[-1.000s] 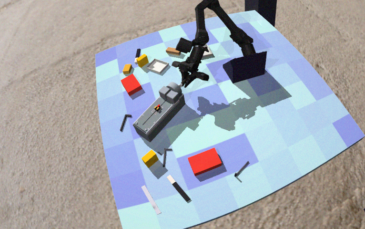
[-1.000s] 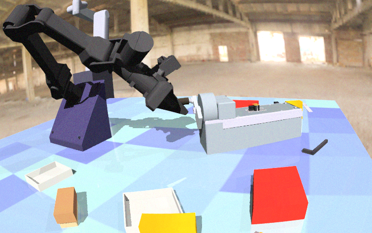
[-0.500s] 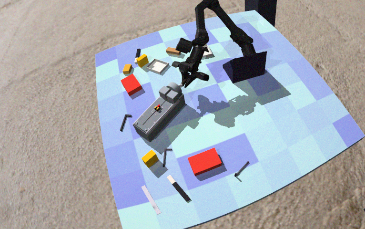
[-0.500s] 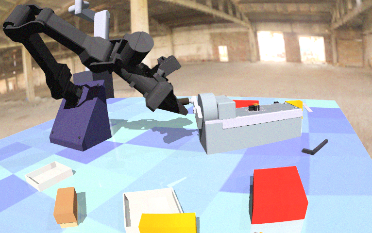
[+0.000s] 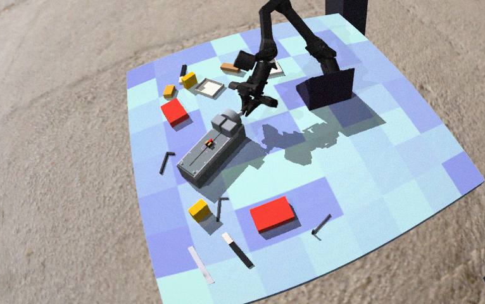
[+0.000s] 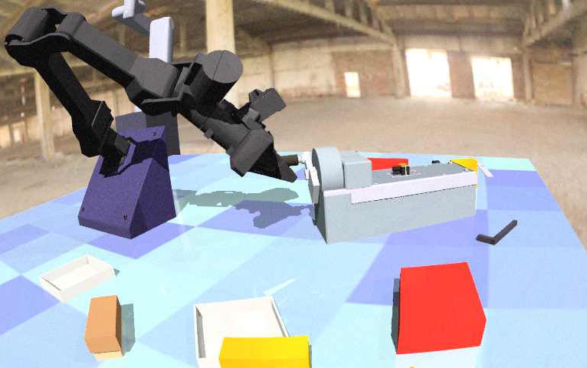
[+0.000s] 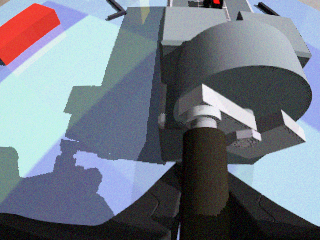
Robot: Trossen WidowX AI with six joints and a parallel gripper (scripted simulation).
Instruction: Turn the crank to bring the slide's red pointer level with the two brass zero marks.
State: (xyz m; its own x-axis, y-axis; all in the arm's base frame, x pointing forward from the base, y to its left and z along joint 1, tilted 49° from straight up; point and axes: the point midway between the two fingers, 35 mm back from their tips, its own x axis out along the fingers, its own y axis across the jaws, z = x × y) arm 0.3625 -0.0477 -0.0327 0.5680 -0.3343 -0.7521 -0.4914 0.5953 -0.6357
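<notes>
A grey box-shaped machine (image 5: 211, 150) (image 6: 397, 209) (image 7: 200, 23) lies on the checkered table. Its round crank housing (image 5: 230, 114) (image 6: 326, 169) (image 7: 247, 70) faces the arm, with a dark cylindrical handle (image 6: 290, 159) (image 7: 203, 167) sticking out of a white crank arm (image 7: 220, 110). My gripper (image 5: 245, 109) (image 6: 283, 169) (image 7: 195, 171) is shut on the crank handle. On the machine's top a slide with a red pointer (image 5: 209, 142) (image 7: 215, 0) (image 6: 399, 169) sits partway along a slot, and small yellow marks flank it. I cannot tell whether they are level.
Red blocks (image 5: 174, 111) (image 5: 271, 213) (image 6: 437, 305), yellow blocks (image 5: 199, 209) (image 6: 264, 350), white trays (image 5: 209, 87) (image 6: 237, 321) (image 6: 75, 275), a tan block (image 6: 103, 324) and dark L-shaped keys (image 5: 165, 161) (image 6: 497, 233) lie around. The arm's purple base (image 6: 128, 195) stands behind.
</notes>
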